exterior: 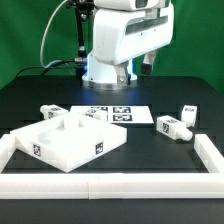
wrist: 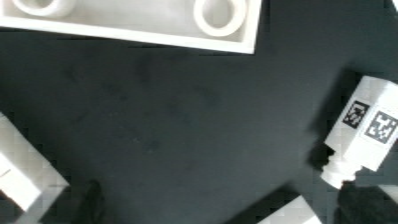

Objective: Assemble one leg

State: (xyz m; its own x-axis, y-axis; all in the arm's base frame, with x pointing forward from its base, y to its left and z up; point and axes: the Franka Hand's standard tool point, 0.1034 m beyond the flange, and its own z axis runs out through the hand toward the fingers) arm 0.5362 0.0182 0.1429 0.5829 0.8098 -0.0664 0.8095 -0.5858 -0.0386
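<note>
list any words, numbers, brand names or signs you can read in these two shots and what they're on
No readable words, numbers or brand names in either view.
On the marker board: black-and-white square tags, patterns only, no letters.
On the leg in the wrist view: two square tags, patterns only.
On the square panel: small tags on its side walls, too small to show more than dark squares.
</note>
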